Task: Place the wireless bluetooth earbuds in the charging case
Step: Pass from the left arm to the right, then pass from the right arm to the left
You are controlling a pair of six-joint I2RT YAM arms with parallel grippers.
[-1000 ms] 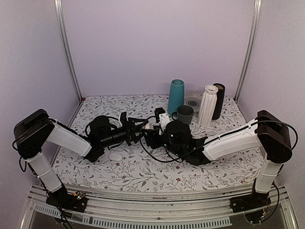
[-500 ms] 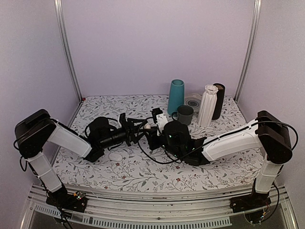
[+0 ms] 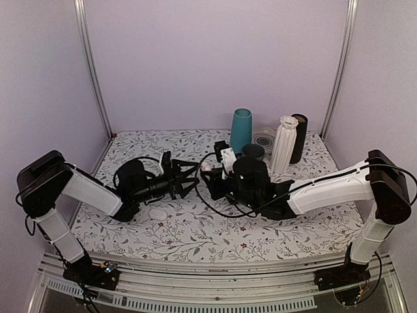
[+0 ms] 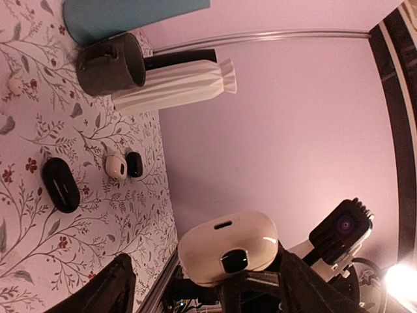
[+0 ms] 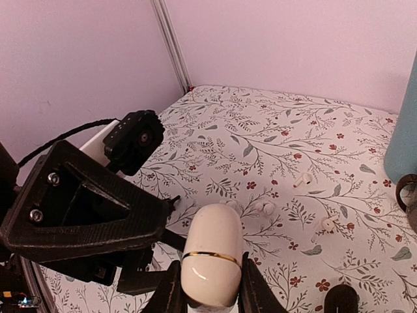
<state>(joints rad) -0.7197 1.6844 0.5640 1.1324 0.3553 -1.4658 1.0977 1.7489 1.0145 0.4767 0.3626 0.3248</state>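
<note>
Grip on the cream-white case [image 5: 212, 257] belongs to the right tool [image 5: 210, 290], which is closed on its lower end and holds it raised off the counter [image 3: 195, 238], left of the grey mug [image 4: 111, 63]. I judge it is presented this way so the left tool [image 3: 187, 180], spread wide and empty just short of it, can work the lid. Only the left wrist view shows a small glossy black bean on the counter well apart from the mug. It lies just beside a white round piece [image 4: 116, 165] and near a black oval case [image 4: 60, 184]. The overhead view hides these behind the right arm. Only the right wrist view shows the case's gold seam and some stray white buds [image 5: 301, 179].
</note>
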